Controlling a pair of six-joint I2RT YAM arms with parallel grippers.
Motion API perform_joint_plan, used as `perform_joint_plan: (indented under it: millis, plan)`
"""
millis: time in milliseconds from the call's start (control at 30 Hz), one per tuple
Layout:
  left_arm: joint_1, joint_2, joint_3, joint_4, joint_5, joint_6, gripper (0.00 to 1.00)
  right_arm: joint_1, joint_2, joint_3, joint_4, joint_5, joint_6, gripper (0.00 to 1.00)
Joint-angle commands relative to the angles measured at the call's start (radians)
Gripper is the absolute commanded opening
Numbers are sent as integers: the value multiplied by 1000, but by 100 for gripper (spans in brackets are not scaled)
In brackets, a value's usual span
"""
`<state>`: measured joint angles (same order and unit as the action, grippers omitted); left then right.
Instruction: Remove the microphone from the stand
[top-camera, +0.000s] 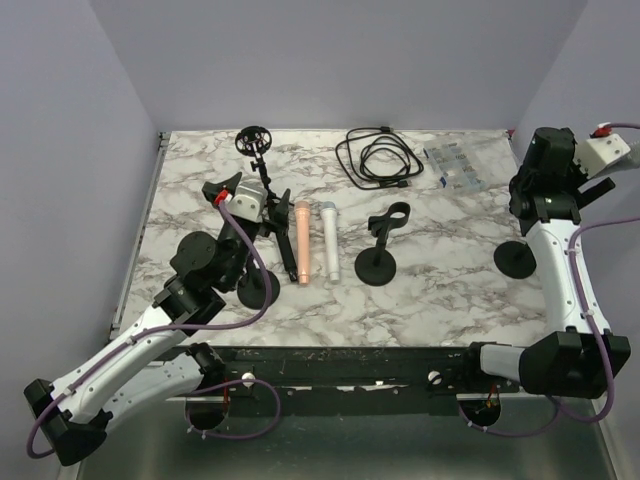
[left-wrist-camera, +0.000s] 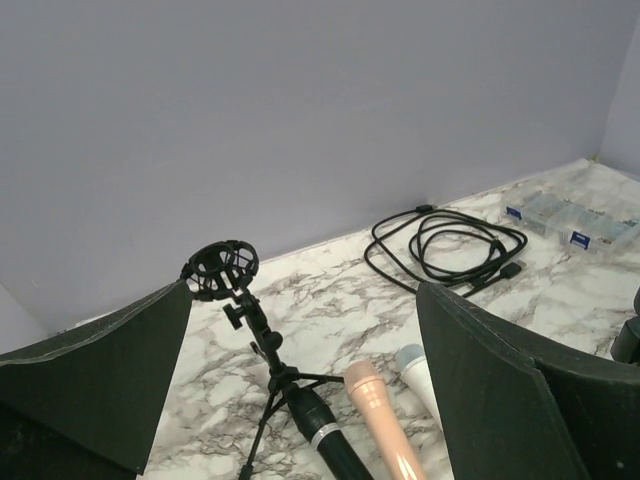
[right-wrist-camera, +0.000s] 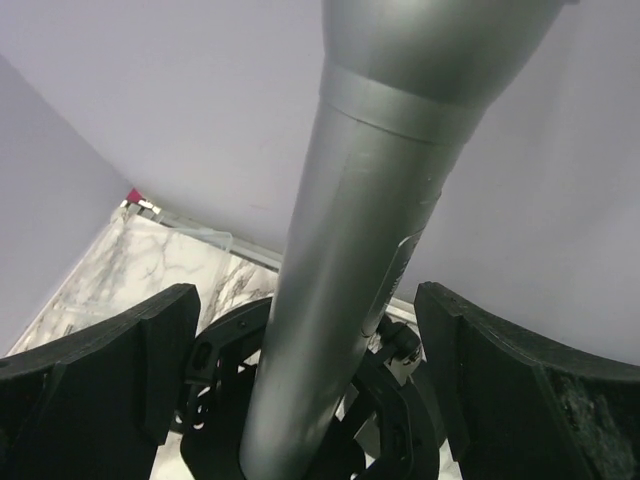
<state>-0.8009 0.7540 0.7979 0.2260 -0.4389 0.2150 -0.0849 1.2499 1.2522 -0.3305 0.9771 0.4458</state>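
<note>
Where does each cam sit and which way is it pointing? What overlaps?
Top external: above and behind the bases, looking down on the marble table; left arm and right arm show.
Left wrist: well above the table, facing the back wall, with cable and shock-mount stand ahead; left gripper, its fingers in the bottom corners.
Right wrist: nearly level, close on the silver microphone between the right gripper fingers.
Shared: top external and left wrist both show the cable and shock-mount stand.

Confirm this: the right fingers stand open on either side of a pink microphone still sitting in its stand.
Wrong colour. The microphone between the open right fingers is silver-grey, still in its stand, as the right wrist view shows.
</note>
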Motion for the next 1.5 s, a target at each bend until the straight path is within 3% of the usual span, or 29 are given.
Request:
perform_joint_plan:
  millis: [0,133,333,467,600,900,1300,1367,1467]
  plan:
    - [-3,19,3,-16,1,-26,99,-39,-15,-5,49,-8,15,96]
    - [-3,44,4,-19,2,-33,99,-82,4,6,74,-56,9,94]
    - [-4,66,19,-37,-3,-33,99,-92,-41,-34,196,-150,-47,69]
    - [-4,61,16,-30,-14,-22,99,-92,-40,-21,215,-152,-57,67]
    - [-4,55,15,-28,-14,-20,99,-93,-38,-3,191,-179,-54,48]
    - [-3,27,15,-29,-4,-25,99,-93,-95,35,176,-189,-83,19]
    - [-6,-17,15,-31,-8,-23,98,-93,-153,192,212,-419,-154,5]
    - [-6,-23,14,-28,-10,-22,98,-92,-159,214,216,-515,-150,5]
    - [-6,-29,14,-28,-11,-22,98,-93,-145,254,207,-790,-125,5]
